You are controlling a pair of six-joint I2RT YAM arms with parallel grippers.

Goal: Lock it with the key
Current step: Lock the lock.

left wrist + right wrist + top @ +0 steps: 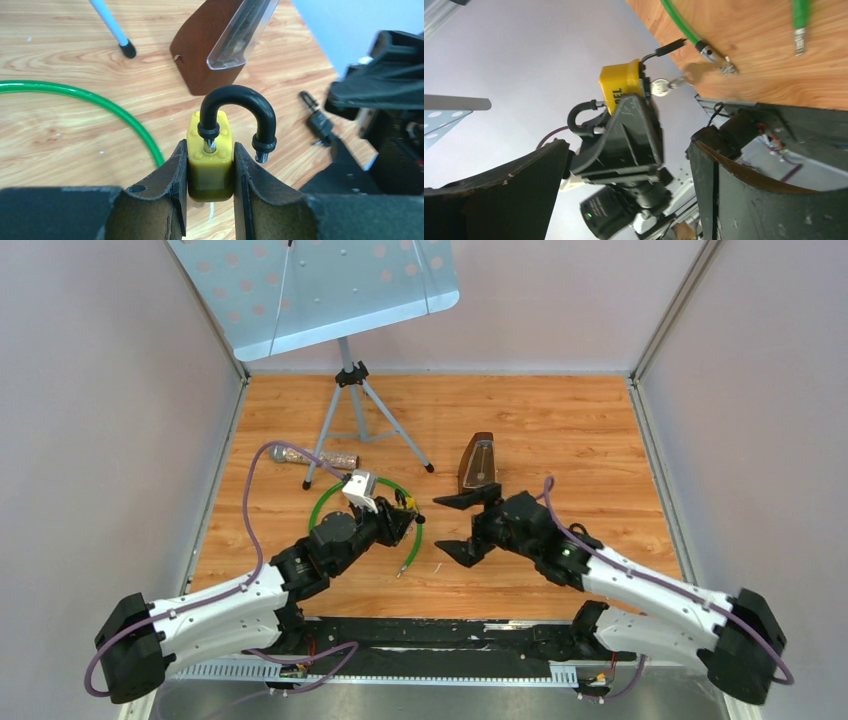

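Left claw (209,147): we see it closed on the padlock (210,162), one finger pressed flat against each side of the yellow body.
Padlock: it sits between the left claw's fingertips, held off the counter (560,430), with the top of the body and the shackle (240,97) sticking out past the tips.
Shackle: we find it open. One leg is seated in the body, and the free leg hangs just beside the body, outside it.
Key (659,87): in the right wrist view we see a silver key at the padlock's base, on the end away from the shackle. We cannot tell how deep it sits.
Right claw (450,527): its fingers are spread wide and we see nothing between them.
Padlock relative to right claw: it lies ahead of the open fingers, facing them, near but apart.
Green cable (100,100): it curves on the counter beside the left claw.
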